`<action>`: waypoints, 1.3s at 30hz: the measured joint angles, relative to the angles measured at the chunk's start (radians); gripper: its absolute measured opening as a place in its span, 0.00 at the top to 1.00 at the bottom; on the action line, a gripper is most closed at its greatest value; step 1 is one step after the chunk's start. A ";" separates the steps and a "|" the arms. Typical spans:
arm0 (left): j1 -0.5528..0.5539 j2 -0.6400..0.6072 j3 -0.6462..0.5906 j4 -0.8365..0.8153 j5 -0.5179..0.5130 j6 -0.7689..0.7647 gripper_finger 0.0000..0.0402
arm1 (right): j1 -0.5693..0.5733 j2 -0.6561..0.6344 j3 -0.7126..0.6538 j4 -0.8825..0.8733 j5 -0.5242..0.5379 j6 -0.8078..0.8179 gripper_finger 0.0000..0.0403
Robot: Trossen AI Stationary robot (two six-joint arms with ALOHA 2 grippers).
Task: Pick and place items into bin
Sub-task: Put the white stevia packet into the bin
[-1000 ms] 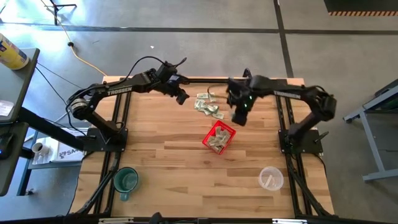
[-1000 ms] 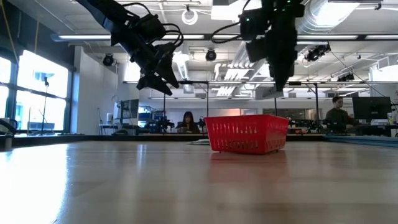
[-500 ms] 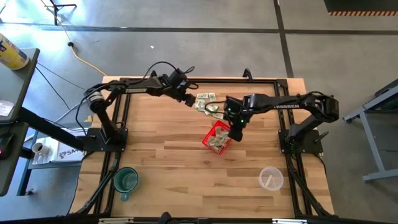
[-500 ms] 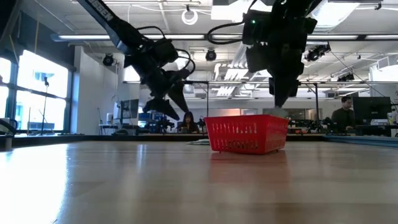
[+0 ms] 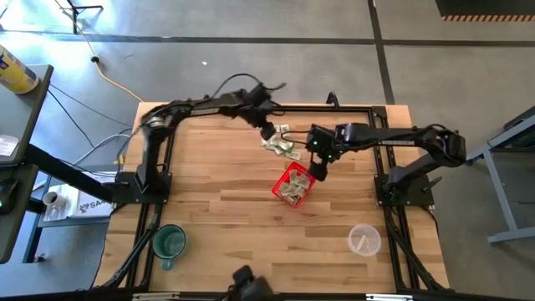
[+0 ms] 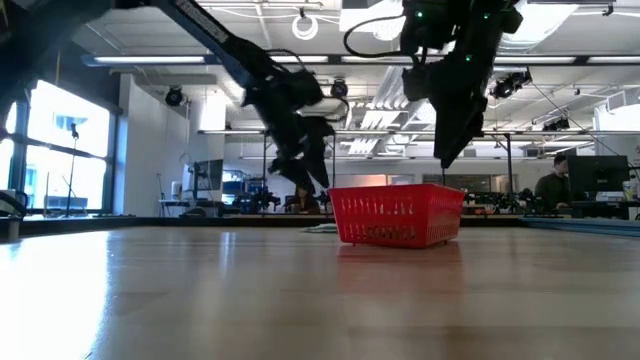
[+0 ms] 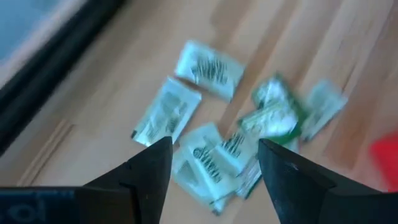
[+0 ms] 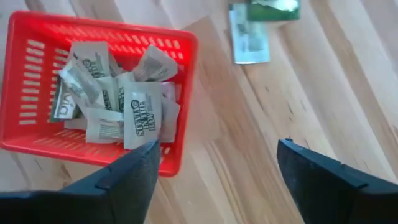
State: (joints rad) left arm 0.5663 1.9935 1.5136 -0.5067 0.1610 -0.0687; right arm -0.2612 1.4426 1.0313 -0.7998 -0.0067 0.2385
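The red basket (image 5: 293,185) stood near the middle of the wooden table (image 5: 217,217), tilted relative to the table's edges, with a heap of crumpled pale-green-and-white slips (image 8: 115,99) already inside it. A loose cluster of more slips (image 5: 282,146) lay on the bare wood just beyond the basket, toward the far edge. The right gripper (image 5: 318,170) hung above the basket's far corner, its fingers spread wide with nothing between them. The left gripper (image 5: 269,132) hovered over the loose cluster, fingers likewise parted and empty, the slips showing between them in its wrist view. Nearer the front edge stood a green mug (image 5: 169,242) and a clear plastic cup (image 5: 364,240), well apart.
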 joint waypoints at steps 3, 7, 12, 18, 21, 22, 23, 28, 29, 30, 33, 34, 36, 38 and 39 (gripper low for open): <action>0.022 0.138 0.205 -0.233 0.014 0.134 0.32 | -0.018 -0.026 0.000 -0.039 -0.002 0.036 0.21; 0.067 0.305 0.448 -0.471 -0.025 0.229 0.32 | -0.030 -0.050 0.001 -0.085 0.005 0.078 0.20; 0.082 0.392 0.551 -0.482 -0.032 0.205 0.32 | -0.033 -0.063 0.002 -0.113 0.024 0.128 0.20; 0.050 0.414 0.552 -0.482 -0.046 0.198 0.32 | -0.033 -0.064 0.002 -0.121 0.047 0.144 0.20; 0.026 0.413 0.551 -0.441 -0.062 0.203 0.32 | -0.034 -0.064 0.002 -0.119 0.067 0.133 0.20; 0.019 0.413 0.551 -0.430 -0.070 0.204 0.33 | -0.034 -0.064 0.002 -0.119 0.072 0.129 0.20; 0.014 0.413 0.551 -0.421 -0.072 0.210 0.35 | -0.034 -0.064 0.002 -0.119 0.074 0.126 0.20; 0.017 0.413 0.551 -0.425 -0.060 0.207 0.50 | -0.034 -0.064 0.002 -0.121 0.076 0.128 0.20; 0.017 0.413 0.551 -0.424 -0.060 0.196 0.54 | -0.034 -0.064 0.002 -0.120 0.076 0.130 0.20; 0.017 0.413 0.551 -0.425 -0.059 0.191 0.58 | -0.034 -0.064 0.002 -0.121 0.076 0.136 0.20; 0.017 0.413 0.551 -0.431 -0.032 0.177 0.66 | -0.034 -0.064 0.002 -0.123 0.076 0.146 0.20; 0.021 0.413 0.551 -0.434 -0.021 0.177 0.69 | -0.034 -0.064 0.002 -0.123 0.076 0.146 0.20; 0.024 0.413 0.548 -0.442 0.006 0.176 0.74 | -0.034 -0.064 0.002 -0.123 0.076 0.147 0.20; 0.030 0.413 0.542 -0.450 0.012 0.176 0.81 | -0.034 -0.064 0.002 -0.123 0.076 0.147 0.20; 0.030 0.413 0.541 -0.465 0.015 0.176 0.85 | -0.034 -0.064 0.002 -0.124 0.075 0.149 0.20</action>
State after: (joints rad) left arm 0.5964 2.4062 2.0548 -0.9716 0.1764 0.1074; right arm -0.2951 1.3782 1.0328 -0.9234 0.0685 0.3874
